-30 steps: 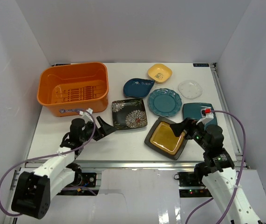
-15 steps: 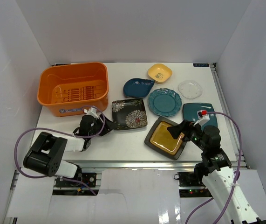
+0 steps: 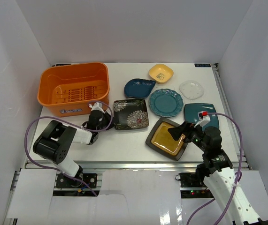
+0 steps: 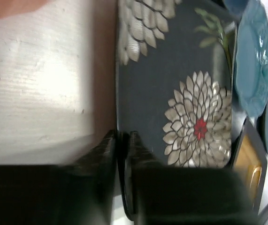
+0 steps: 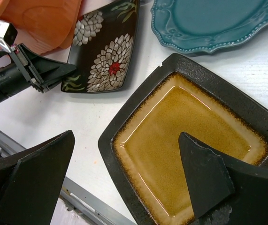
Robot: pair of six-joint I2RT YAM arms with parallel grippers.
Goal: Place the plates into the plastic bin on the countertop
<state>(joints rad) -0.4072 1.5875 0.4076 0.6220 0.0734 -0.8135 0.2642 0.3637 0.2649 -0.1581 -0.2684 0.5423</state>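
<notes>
My left gripper (image 3: 109,121) is shut on the near-left rim of the black square white-flowered plate (image 3: 131,114), which lies flat on the countertop (image 3: 119,140). In the left wrist view the fingers (image 4: 106,145) pinch that plate's (image 4: 180,84) edge. My right gripper (image 5: 126,136) is open above the right-hand rim of the dark square amber-centred plate (image 5: 171,122); one finger is over the amber centre, the other beyond the rim. The orange plastic bin (image 3: 72,66) stands at the back left with no plates in it.
Behind the two square plates lie a round scalloped teal plate (image 3: 165,102), a teal leaf-shaped plate (image 3: 139,87), a small yellow plate (image 3: 161,72), a small clear plate (image 3: 191,89) and a teal rounded-square plate (image 3: 197,111). Metal rails edge the table; white walls enclose it.
The left gripper slid right to the flowered plate's left edge and shut on its rim. The right gripper shifted slightly lower over the amber plate and stayed open.
</notes>
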